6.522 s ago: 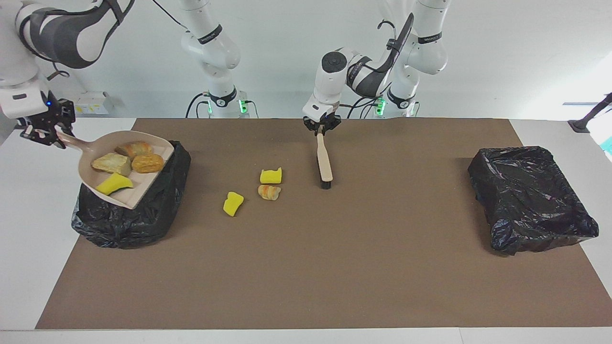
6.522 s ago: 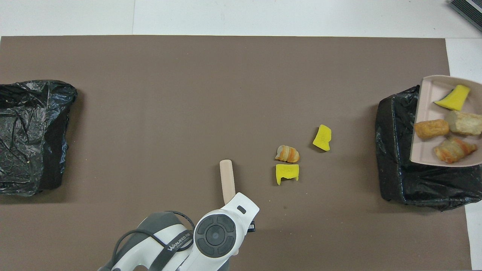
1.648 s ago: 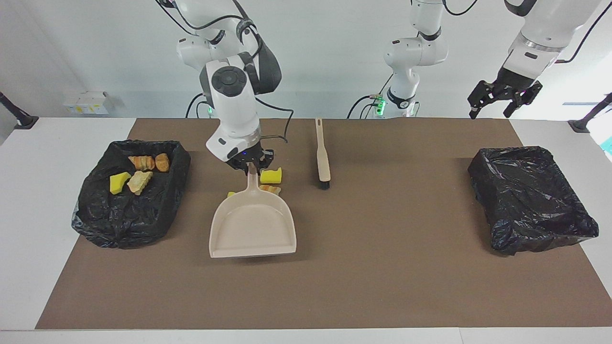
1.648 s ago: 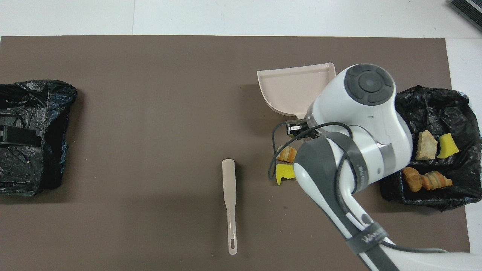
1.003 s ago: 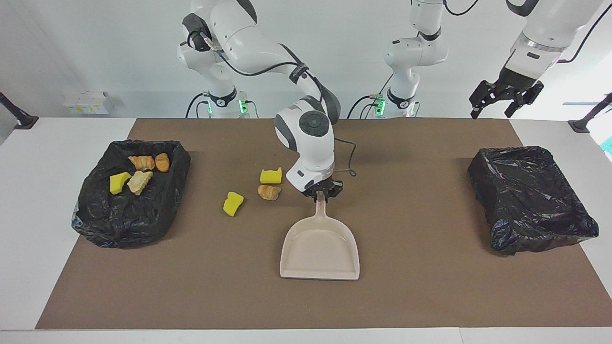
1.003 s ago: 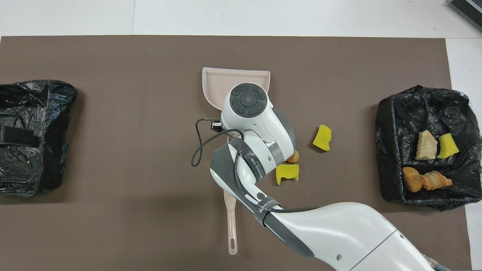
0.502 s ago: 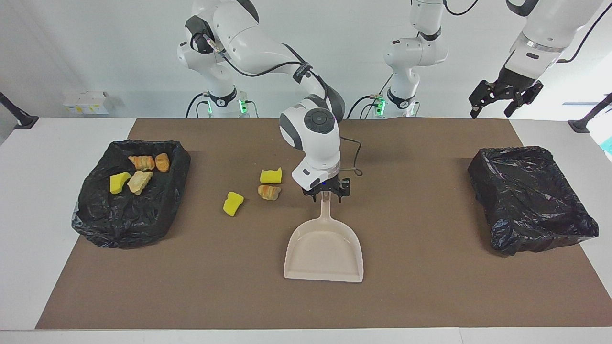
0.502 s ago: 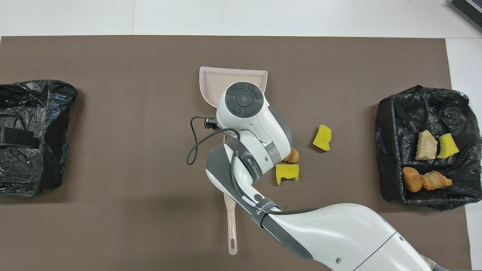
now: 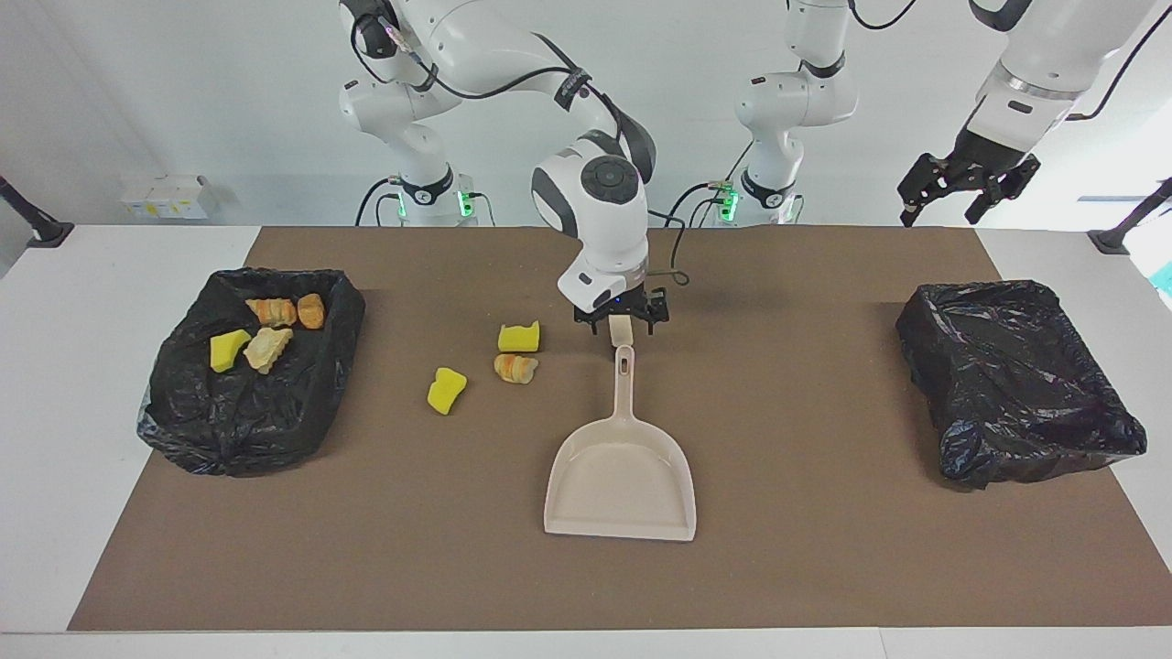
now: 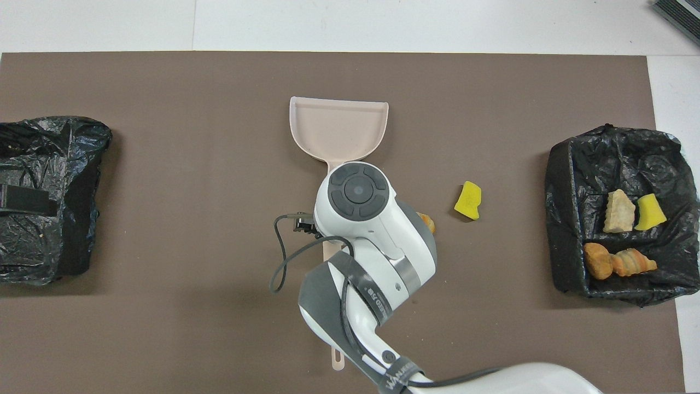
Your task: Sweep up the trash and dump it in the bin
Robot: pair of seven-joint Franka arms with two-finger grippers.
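Note:
The beige dustpan (image 9: 621,480) lies flat on the brown mat, empty, with its handle pointing toward the robots (image 10: 339,128). My right gripper (image 9: 623,322) hangs open just above the tip of that handle, holding nothing. Three pieces of trash lie loose on the mat: a yellow chunk (image 9: 518,337), a bread lump (image 9: 515,368) and another yellow chunk (image 9: 446,390) (image 10: 468,200). Several more pieces sit in the black-lined bin (image 9: 302,403) at the right arm's end. My left gripper (image 9: 957,188) waits open, raised over the left arm's end of the table.
The beige brush (image 10: 337,355) lies on the mat nearer to the robots than the dustpan, mostly covered by my right arm. A second black-lined bin (image 9: 1016,394) stands at the left arm's end.
My right gripper has opened, let go of the dustpan's handle and lifted back toward the robots. The dustpan stays on the mat. The left arm has risen and its gripper has opened.

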